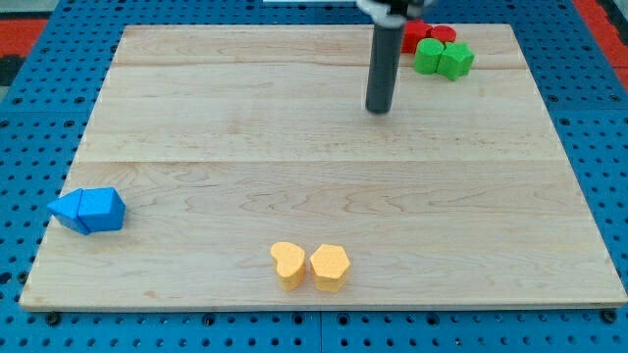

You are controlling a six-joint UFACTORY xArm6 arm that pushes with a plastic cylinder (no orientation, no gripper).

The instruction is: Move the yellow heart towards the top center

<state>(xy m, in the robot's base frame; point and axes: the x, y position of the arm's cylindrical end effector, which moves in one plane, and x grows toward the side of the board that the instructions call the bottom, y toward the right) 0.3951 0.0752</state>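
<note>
The yellow heart [288, 264] lies near the view's bottom centre of the wooden board [245, 127]. A yellow hexagon-like block [330, 267] sits right beside it, on its right, touching or nearly so. My tip [379, 110] is at the end of the dark rod, in the upper middle of the board, far above both yellow blocks and a little to their right. It touches no block.
Two green blocks [443, 58] sit at the view's top right, with red blocks [423, 35] just behind them, right of the rod. Two blue blocks [88, 210] lie together at the board's left edge. Blue pegboard surrounds the board.
</note>
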